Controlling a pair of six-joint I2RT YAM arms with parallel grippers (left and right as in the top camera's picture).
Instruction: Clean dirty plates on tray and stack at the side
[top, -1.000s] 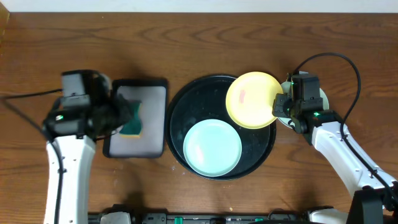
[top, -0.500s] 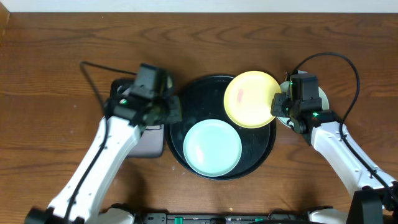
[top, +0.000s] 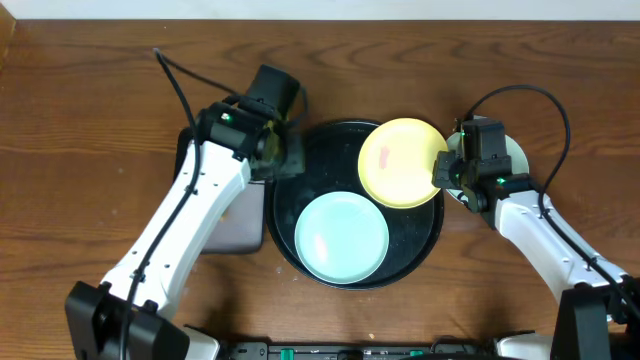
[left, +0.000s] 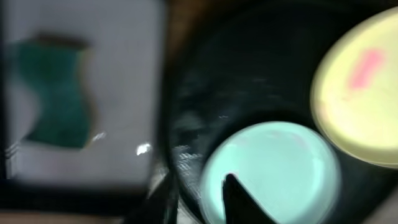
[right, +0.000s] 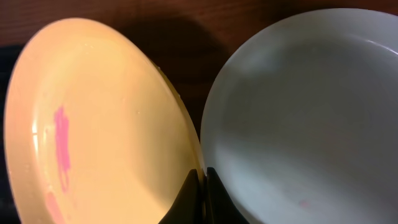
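The pale yellow plate (top: 402, 160) has a pink smear and is held tilted over the far right rim of the round black tray (top: 325, 160). My right gripper (top: 445, 168) is shut on its right rim, as the right wrist view (right: 202, 174) shows. A mint green plate (top: 342, 238) lies flat in the tray's front half. Another pale plate (top: 518, 158) sits on the table under my right wrist, and is large in the right wrist view (right: 311, 112). My left gripper (top: 283, 160) hovers over the tray's left rim, and its fingers (left: 199, 186) are apart with nothing between them.
A rectangular black tray with a grey inside (top: 240, 222) lies left of the round tray, partly under my left arm. A green sponge (left: 53, 93) lies on it in the blurred left wrist view. Cables loop behind both arms.
My left arm has swung right from over the rectangular tray to the round tray's left rim. The right gripper and yellow plate have shifted slightly left.
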